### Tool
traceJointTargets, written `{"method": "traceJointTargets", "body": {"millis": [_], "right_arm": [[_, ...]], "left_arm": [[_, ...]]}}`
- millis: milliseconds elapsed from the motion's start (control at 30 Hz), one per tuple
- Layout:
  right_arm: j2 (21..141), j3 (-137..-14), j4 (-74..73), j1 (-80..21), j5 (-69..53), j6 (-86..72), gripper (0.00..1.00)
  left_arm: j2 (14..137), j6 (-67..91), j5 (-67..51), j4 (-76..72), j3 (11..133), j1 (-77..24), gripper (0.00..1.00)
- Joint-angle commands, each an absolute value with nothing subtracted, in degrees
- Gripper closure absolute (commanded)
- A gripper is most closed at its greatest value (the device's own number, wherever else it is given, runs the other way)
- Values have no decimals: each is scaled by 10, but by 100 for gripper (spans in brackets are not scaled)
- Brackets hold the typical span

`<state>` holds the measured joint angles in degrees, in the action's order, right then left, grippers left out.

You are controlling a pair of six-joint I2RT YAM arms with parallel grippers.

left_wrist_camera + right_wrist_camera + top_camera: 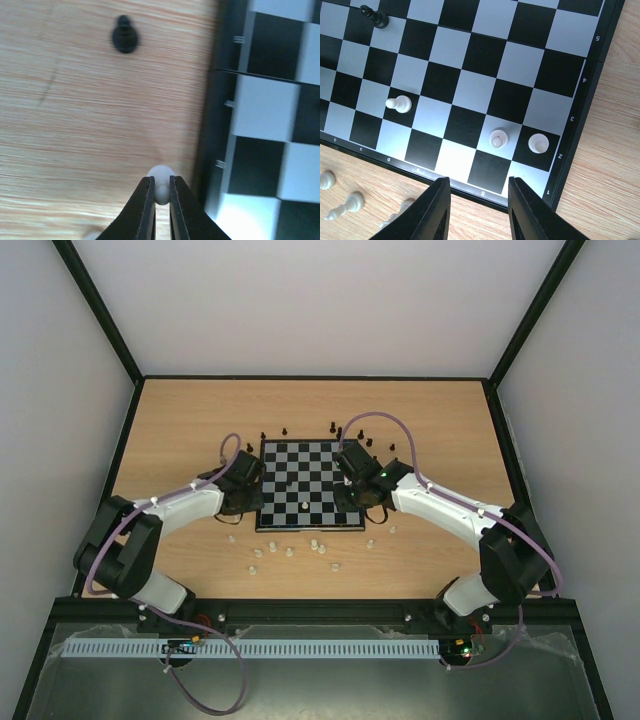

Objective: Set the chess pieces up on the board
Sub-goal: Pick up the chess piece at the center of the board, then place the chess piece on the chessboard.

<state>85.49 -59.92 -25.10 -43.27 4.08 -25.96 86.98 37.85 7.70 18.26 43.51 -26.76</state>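
While the left gripper [161, 184] is clamped shut on a small white piece [161, 175], pinching its rounded body between both fingertips over the table [75, 140], the board [265, 107] lies just to that gripper's right, its dark border close beside the held piece. A black piece [124, 36] stands on the wood well ahead of the gripper and slightly left. The right gripper [479, 181] hangs over the board's near edge with its jaws spread apart and nothing between them. Just ahead of it two white pawns [498, 138] stand on neighbouring squares. A third white pawn [398, 104] stands further to its left, and a lone black pawn [375, 17] far ahead on the left. Loose white pieces [342, 206] lie on the wood to its left.
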Motion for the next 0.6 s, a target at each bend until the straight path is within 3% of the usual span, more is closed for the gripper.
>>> {"method": "traceJointTargets", "body": {"millis": [0,267,567], "right_arm": [[840,-595,-264,-437,45,-256,67],[836,-596,-268,-436,50,-256,67],[840,-600,-268,-437,52,-255,67]], "left_arm": [[834,370,93,259,485,-317,98],[802,366,75,322,505,-365,97],[858,354,64,279,507,-365,95]]}}
